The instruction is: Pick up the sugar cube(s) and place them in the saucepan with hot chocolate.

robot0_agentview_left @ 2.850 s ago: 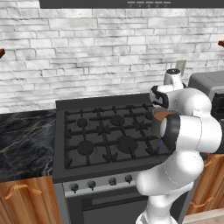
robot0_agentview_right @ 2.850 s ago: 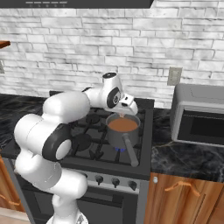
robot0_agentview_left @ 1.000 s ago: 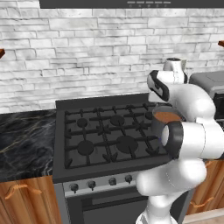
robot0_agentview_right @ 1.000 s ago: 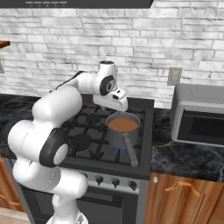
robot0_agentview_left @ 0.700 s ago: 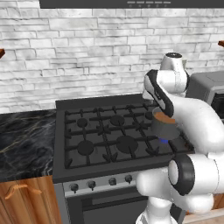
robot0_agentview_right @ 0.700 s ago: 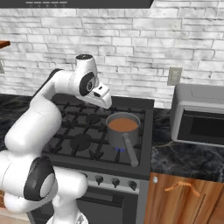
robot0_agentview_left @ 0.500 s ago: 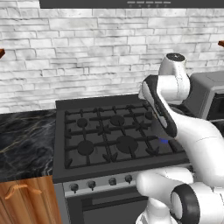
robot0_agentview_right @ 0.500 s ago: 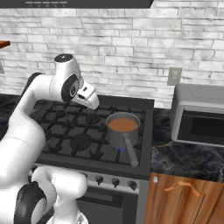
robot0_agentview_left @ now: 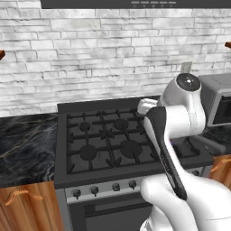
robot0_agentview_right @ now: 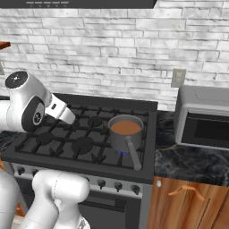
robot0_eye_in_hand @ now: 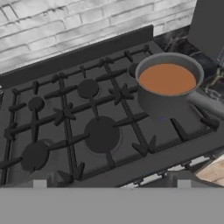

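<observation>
White arm folded high, wrist angled downward, pincer state unclear

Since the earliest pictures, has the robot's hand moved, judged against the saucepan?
Yes. In the right base view the hand has swung left, away from the saucepan, and now sits over the stove's left burners.

You'll find no legible text, labels, brands or numbers on any surface in these views.
</observation>
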